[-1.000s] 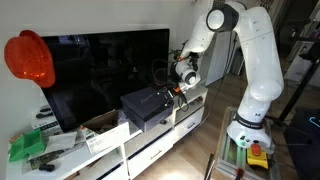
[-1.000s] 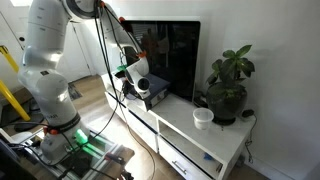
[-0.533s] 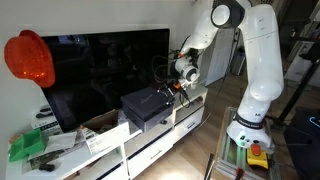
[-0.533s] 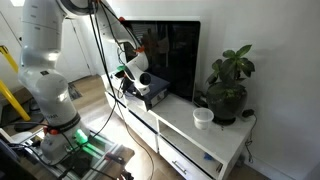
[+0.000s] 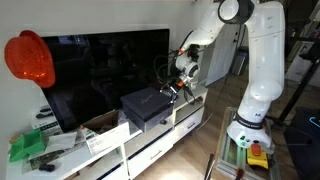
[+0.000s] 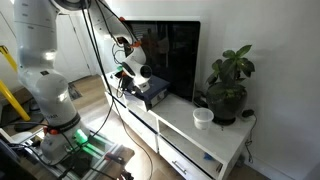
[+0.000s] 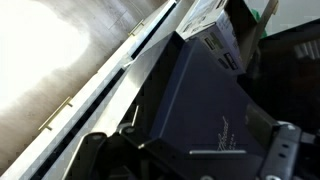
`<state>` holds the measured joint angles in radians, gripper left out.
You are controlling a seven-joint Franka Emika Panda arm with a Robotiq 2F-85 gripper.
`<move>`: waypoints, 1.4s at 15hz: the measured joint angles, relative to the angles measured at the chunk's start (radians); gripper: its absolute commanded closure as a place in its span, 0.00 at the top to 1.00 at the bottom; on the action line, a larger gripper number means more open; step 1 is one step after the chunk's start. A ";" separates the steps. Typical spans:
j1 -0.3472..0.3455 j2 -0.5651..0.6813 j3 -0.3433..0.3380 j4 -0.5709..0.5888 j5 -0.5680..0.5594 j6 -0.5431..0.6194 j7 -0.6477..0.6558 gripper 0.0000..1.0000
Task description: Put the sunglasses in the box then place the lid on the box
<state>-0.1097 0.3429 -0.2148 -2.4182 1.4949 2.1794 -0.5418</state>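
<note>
The dark lid [image 5: 145, 100] lies flat on top of the box [image 5: 157, 117] on the white TV stand, in both exterior views [image 6: 150, 89]. In the wrist view the lid [image 7: 200, 100] fills the middle, dark blue-grey with silver lettering. My gripper [image 5: 172, 90] hovers at the lid's near edge, also visible in an exterior view [image 6: 128, 84]. Its fingers [image 7: 190, 165] are spread wide and hold nothing. The sunglasses are hidden.
A large black TV screen [image 5: 100, 65] stands right behind the box. A brown cardboard box [image 5: 100, 124] and green items [image 5: 28, 147] sit on the stand. A red helmet [image 5: 28, 58] hangs above. A white cup [image 6: 203, 117] and potted plant [image 6: 228, 88] stand at the stand's far end.
The upper arm has moved slightly up and back. The gripper has shifted slightly along the lid's edge. The lid and box have not moved.
</note>
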 measured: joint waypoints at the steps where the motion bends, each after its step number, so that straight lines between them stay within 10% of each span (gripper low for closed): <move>1: 0.003 -0.027 0.000 -0.011 -0.059 0.032 0.007 1.00; 21: -0.001 -0.666 0.157 -0.213 -1.519 0.355 0.617 1.00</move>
<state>-0.1112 -0.3236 -0.0576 -2.6312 -0.0239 2.5341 0.0748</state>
